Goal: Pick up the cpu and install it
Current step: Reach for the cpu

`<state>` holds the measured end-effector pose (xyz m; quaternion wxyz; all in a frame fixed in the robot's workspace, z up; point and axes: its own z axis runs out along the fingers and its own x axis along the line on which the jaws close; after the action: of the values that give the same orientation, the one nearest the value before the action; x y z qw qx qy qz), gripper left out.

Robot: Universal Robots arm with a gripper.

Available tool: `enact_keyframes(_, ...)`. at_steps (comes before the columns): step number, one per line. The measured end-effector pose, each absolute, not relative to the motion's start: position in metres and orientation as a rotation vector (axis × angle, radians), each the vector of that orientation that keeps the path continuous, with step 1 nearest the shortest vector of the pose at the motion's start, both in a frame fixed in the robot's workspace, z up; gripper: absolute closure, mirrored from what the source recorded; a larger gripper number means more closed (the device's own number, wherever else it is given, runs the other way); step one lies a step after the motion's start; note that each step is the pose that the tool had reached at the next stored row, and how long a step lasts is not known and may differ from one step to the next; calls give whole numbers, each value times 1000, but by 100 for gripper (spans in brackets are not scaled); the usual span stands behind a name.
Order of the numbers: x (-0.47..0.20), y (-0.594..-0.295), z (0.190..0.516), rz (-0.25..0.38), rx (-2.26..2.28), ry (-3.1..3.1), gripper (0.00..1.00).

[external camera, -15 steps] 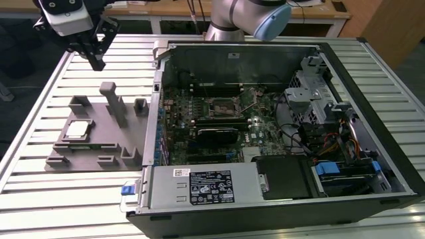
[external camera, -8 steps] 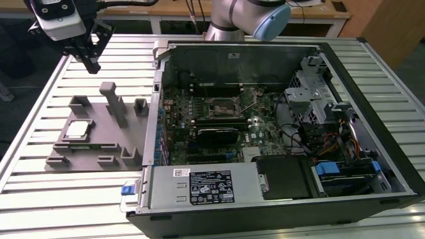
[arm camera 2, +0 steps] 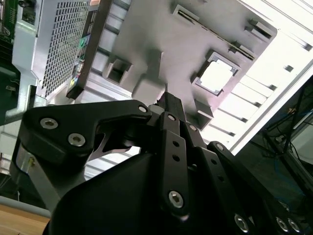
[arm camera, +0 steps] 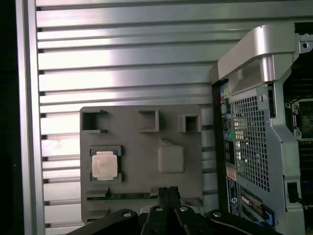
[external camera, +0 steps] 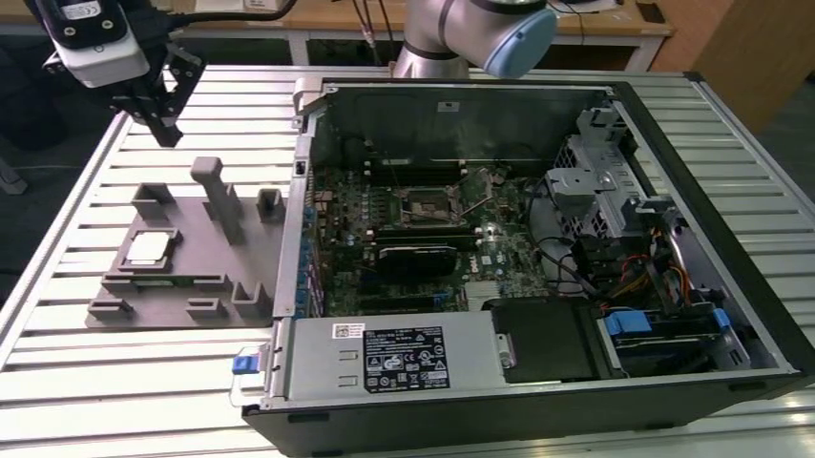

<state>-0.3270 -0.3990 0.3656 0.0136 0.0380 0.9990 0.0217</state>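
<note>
cpu (external camera: 149,248), a thin flat square with a pale, dull-silver metal top, lies in a square recess of the matte grey plastic holder plate (external camera: 191,221), which carries blocky posts and slots and rests on the ribbed aluminium table (external camera: 76,367). In the second wrist view the chip's top (arm camera 2: 215,77) is glared to plain white, so its surface cannot be made out. The black gripper (external camera: 163,129) hangs in the air well apart from the chip, its two slim fingers pressed together on nothing, as the first wrist view shows (arm camera: 168,192). Beside the holder lies the opened computer case (external camera: 751,315), with its green motherboard and black-framed socket (external camera: 425,202). The perforated steel wall of the case is cut off in both wrist views.
</note>
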Motion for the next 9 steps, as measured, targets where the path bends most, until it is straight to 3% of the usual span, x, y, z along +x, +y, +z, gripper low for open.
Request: enact_keyframes(9,-342,-399,355,68,118,3111,89)
